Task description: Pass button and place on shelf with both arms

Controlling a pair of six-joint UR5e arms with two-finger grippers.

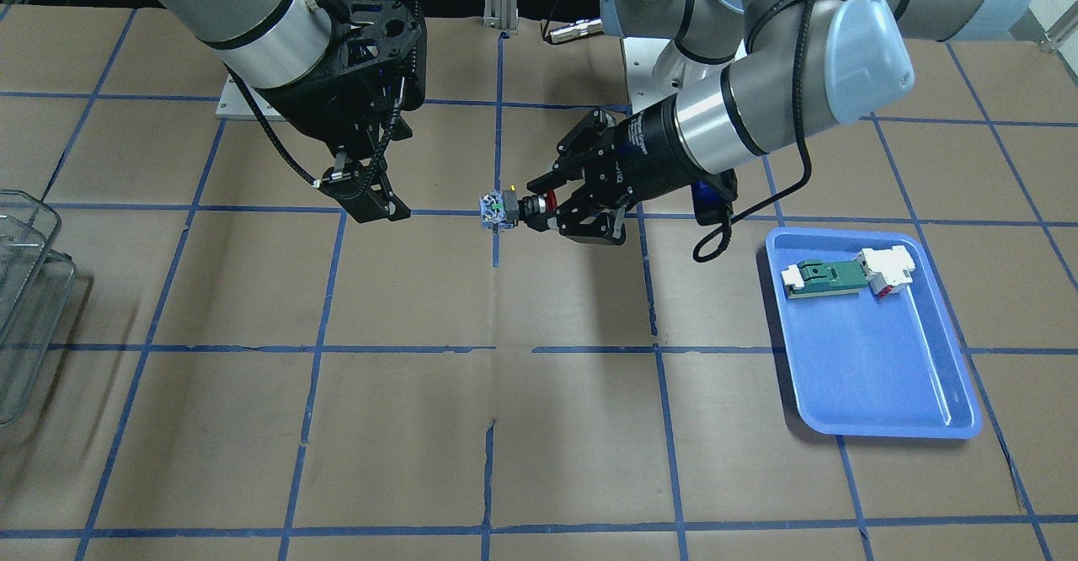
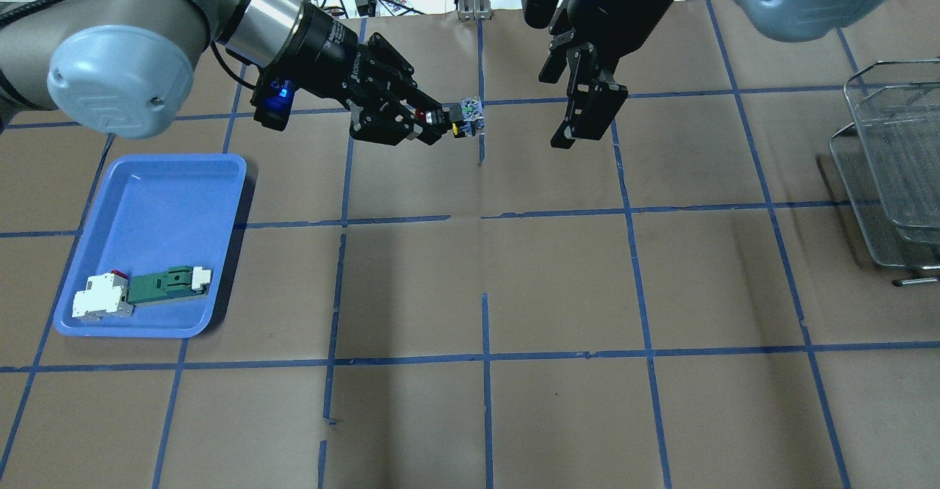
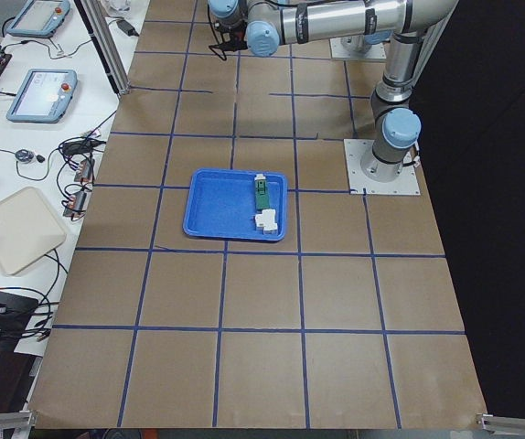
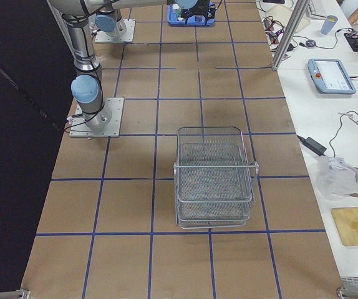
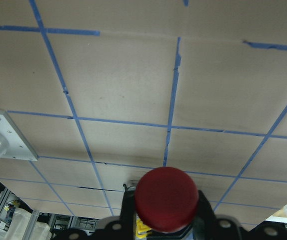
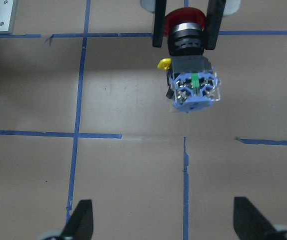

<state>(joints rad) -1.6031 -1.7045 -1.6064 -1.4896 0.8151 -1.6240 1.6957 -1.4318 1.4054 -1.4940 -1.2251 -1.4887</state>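
My left gripper (image 1: 539, 207) is shut on the button (image 1: 498, 210) and holds it level above the table's middle. The red head sits between the fingers and the bluish-white contact block points toward my right gripper (image 1: 376, 200). In the overhead view the left gripper (image 2: 433, 118) and button (image 2: 464, 116) are left of the right gripper (image 2: 587, 118), which is open, empty and a short gap away. The right wrist view shows the button (image 6: 191, 80) ahead of its spread fingertips (image 6: 81, 222). The left wrist view shows the red head (image 5: 166, 199). The wire shelf (image 2: 888, 173) stands far right.
A blue tray (image 2: 147, 195) at the table's left holds a green-and-white flat part (image 2: 165, 283) and a white block with a red bit (image 2: 99, 302). The shelf (image 4: 213, 180) shows in full in the exterior right view. Brown paper with blue tape lines covers the table.
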